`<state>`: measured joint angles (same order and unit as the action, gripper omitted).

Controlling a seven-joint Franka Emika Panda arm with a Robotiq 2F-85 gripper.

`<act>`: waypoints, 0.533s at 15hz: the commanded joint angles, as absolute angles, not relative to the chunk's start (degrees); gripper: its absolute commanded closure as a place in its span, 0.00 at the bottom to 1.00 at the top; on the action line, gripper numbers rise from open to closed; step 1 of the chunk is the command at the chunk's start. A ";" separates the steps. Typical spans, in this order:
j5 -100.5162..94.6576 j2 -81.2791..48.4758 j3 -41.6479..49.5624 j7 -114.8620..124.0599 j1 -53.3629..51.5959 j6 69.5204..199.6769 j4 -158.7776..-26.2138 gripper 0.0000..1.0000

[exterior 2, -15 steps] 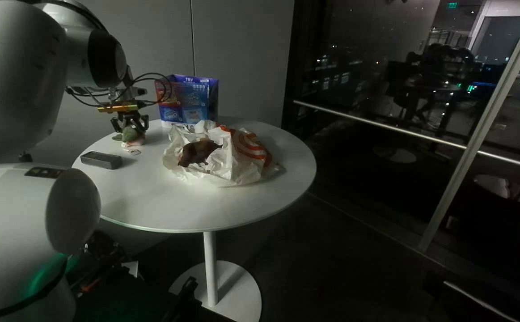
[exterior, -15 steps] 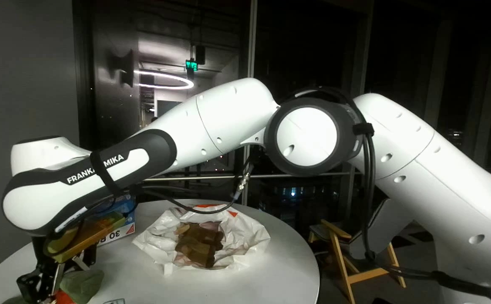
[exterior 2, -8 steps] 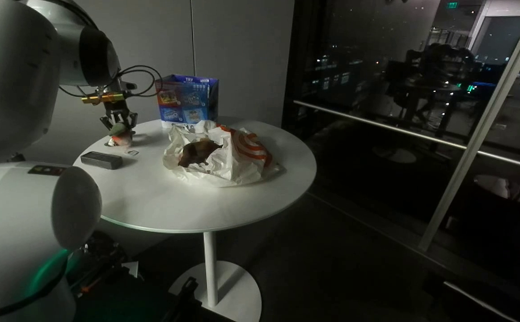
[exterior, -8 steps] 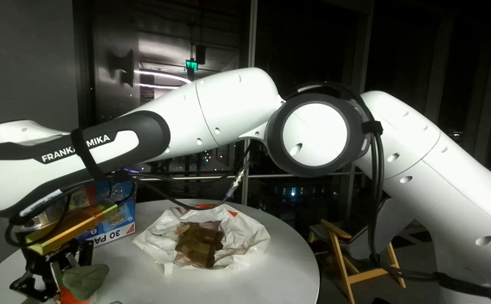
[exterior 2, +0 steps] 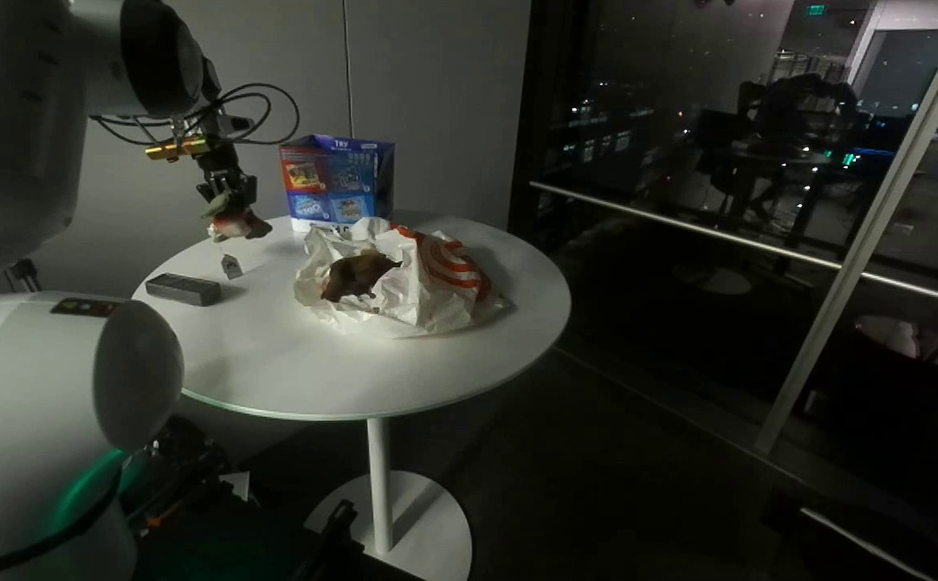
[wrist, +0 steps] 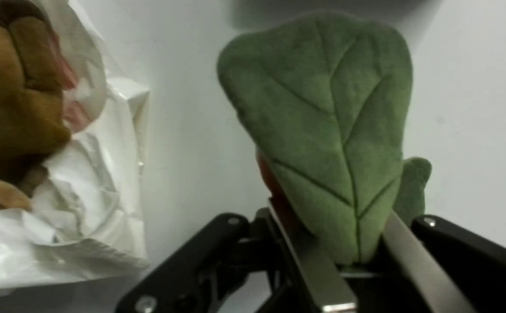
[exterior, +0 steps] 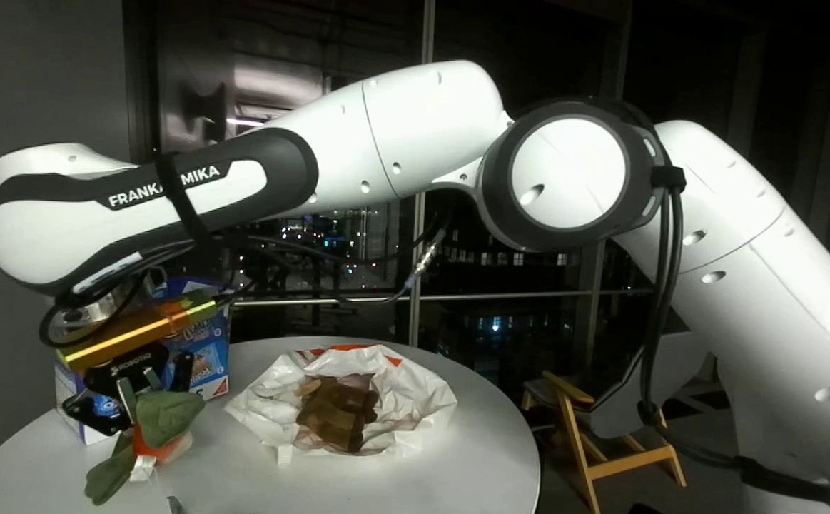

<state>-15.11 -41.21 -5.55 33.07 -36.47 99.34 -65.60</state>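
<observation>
My gripper [wrist: 329, 213] is shut on a plush toy [wrist: 335, 113] with green leaf-like parts and a red-orange body. The toy's body is mostly hidden behind the large leaf in the wrist view. In both exterior views the gripper [exterior: 145, 421] [exterior 2: 229, 194] points down and holds the toy [exterior: 166, 420] [exterior 2: 235, 224] above the white round table [exterior: 257, 492] [exterior 2: 356, 371]. A second leaf hangs low on the toy in an exterior view. A small tag [exterior 2: 231, 266] shows below the toy, near the tabletop.
A crumpled white bag [exterior: 415, 407] [exterior 2: 428, 298] [wrist: 105, 195] lies open with brown plush things [exterior: 336, 414] [exterior 2: 356, 270] [wrist: 13, 104] in it. A blue snack box [exterior: 204, 364] [exterior 2: 331, 186] stands behind the gripper. A dark grey block [exterior 2: 183, 289] lies near the table edge.
My gripper has risen from near the tabletop with the plush toy held in it. The tag, lying flat before, now stands or hangs upright. The bag, box and block have not moved.
</observation>
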 commanded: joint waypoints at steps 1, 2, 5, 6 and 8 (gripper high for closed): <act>-15.96 -30.91 -2.72 42.22 -35.55 102.88 -78.33 0.88; -16.06 -28.75 -1.83 44.60 -35.39 103.52 -81.10 0.88; -15.94 -23.18 0.67 51.95 -34.74 105.18 -88.82 0.88; -16.18 -21.48 1.57 54.48 -34.63 105.75 -91.53 0.88; -17.96 -18.92 0.56 60.18 -31.95 106.99 -96.59 0.88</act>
